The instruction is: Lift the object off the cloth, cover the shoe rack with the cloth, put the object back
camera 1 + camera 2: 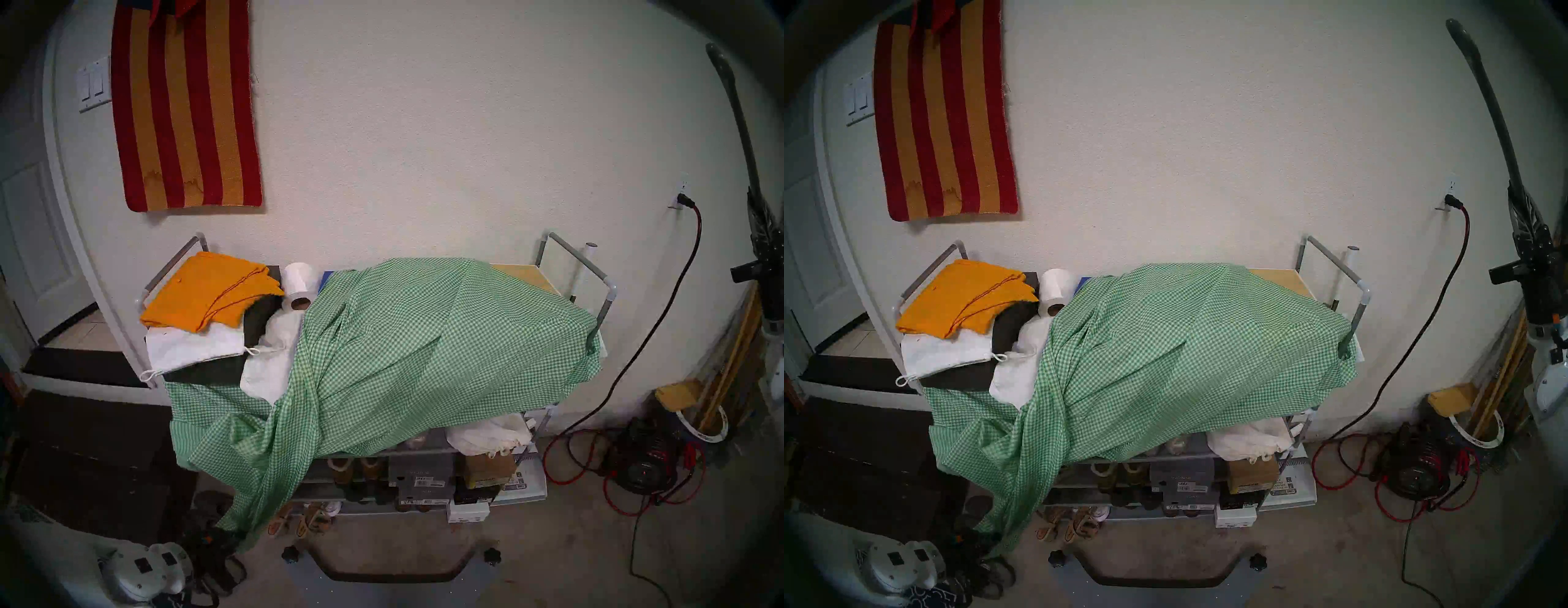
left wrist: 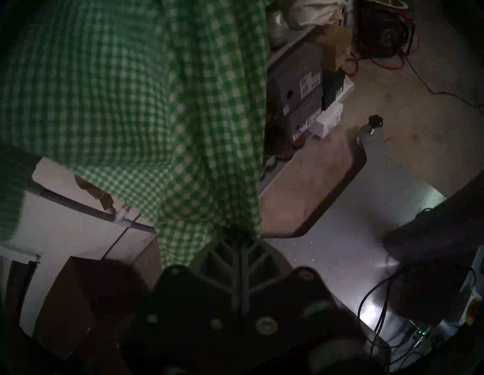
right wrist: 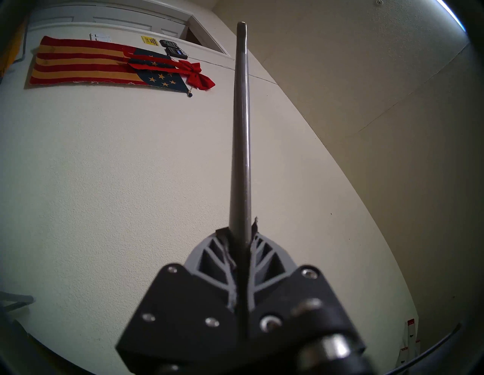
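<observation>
Found the shoehorn (image 3: pixel 242 131) off the rack, pinched by its shaft between the narrow-set fingers of the right gripper (image 3: pixel 239 235), raised high at the right edge of the head views and pointing up along the wall. Could not make out its widened end or its ring from the wrist view.

Saw the cloth (image 1: pixel 424 339) spread over the top of the shoe rack (image 1: pixel 602 293), covering the middle and right of the top shelf and falling over the front edge. Noted the left part of the top shelf uncovered, with a folded orange cloth (image 1: pixel 208 288), white bags (image 1: pixel 191 348) and a paper roll (image 1: pixel 299 282) in plain sight. Noted also a bare tan corner at the far right, beside the raised side rail.

Traced a twisted tail of the cloth down the front left of the rack toward the floor. Found the left gripper (image 2: pixel 239 237) there, low, its fingers drawn together on a bunched fold of that tail.

Left open to view on the right: the lower shelves, with shoeboxes (image 1: pixel 420 475) and boots (image 1: pixel 356 469). Noted a striped rug (image 1: pixel 186 106) hanging on the wall above.
</observation>
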Controlling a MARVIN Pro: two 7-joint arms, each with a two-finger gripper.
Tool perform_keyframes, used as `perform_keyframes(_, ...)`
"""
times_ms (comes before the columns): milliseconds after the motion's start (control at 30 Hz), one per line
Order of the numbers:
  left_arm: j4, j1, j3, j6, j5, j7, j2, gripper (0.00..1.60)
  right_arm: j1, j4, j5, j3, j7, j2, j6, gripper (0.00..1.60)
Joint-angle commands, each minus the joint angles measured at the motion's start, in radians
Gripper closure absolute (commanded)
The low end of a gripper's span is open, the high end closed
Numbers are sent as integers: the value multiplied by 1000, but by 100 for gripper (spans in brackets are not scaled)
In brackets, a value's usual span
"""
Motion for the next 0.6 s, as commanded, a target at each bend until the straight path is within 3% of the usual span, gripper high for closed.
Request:
perform_keyframes(0,93,-87,36,50,12,-52,-114,160,-18,-4,20,13,10,-2,1,160)
perform_keyframes(167,152,-133,70,84,35,-75,-153,160,-23,-6,29,18,20,-2,1,160)
perform_keyframes(200,194,-159,90,105,56,-79,-187,160,-26,-7,34,21,26,-3,1,160)
perform_keyframes(567,390,-255,167,187,131,-65,-312,160,-31,-9,48,28,46,-4,1,160)
